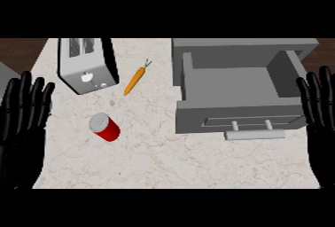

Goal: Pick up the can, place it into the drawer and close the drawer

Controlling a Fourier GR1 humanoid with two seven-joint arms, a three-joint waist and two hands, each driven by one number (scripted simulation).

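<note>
Resting at the lower left edge of the view, the left hand (23,119) stands with its palm flat and its fingers straight, pointing up and away from the robot, slightly spread. It holds nothing and touches none of the things on the table (163,164). The right hand (321,115) shows at the right edge in the same pose: fingers straight and upward, relaxed, with nothing in its grasp.

The can (104,127), red with a grey end, stands upright on the table to the right of the left hand, near it but apart, with bare table between them. Beyond the left hand's fingertips and a little to their right stands a grey toaster (85,66), and further right of that lies an orange carrot (135,80), its green tip pointing away from the robot.

The drawer (229,86) is pulled open just to the left of the right hand, its grey inside bare. Its right wall sits close beside the right hand's fingers. The drawer's pale handle (255,134) faces the robot, left of the right hand's palm. The can is well apart from the right hand, on the far side of the drawer's front.
</note>
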